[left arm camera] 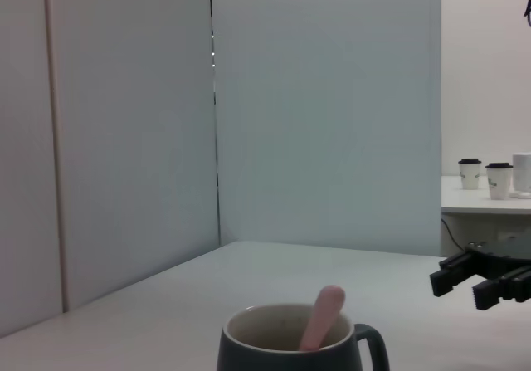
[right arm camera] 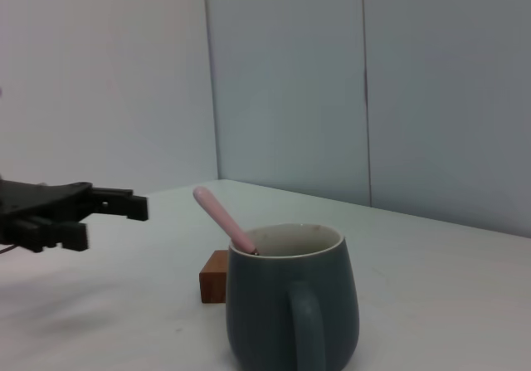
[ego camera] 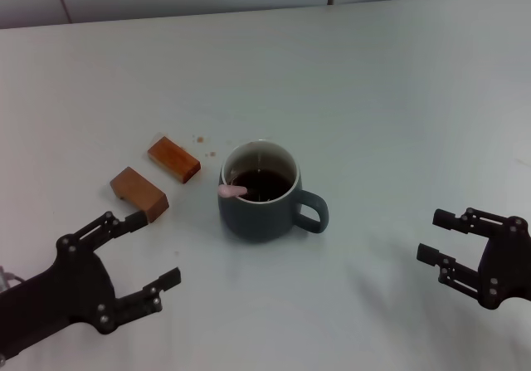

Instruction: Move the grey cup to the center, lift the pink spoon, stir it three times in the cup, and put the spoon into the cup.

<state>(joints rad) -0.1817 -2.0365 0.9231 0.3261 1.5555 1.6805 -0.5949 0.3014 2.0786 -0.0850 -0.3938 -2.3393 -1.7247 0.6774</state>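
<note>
The grey cup (ego camera: 264,197) stands upright in the middle of the white table, with its handle toward my right and dark liquid inside. The pink spoon (ego camera: 231,191) stands in the cup, its pink handle leaning on the rim on my left side. The cup (left arm camera: 290,344) and spoon (left arm camera: 321,317) show in the left wrist view, and the cup (right arm camera: 286,296) and spoon (right arm camera: 222,217) in the right wrist view too. My left gripper (ego camera: 149,251) is open and empty near the front left. My right gripper (ego camera: 437,236) is open and empty at the front right.
Two brown wooden blocks (ego camera: 173,158) (ego camera: 139,192) lie left of the cup, one close to my left fingertips. Small brown specks (ego camera: 204,145) dot the table behind the cup. Paper cups (left arm camera: 489,177) stand on a far table.
</note>
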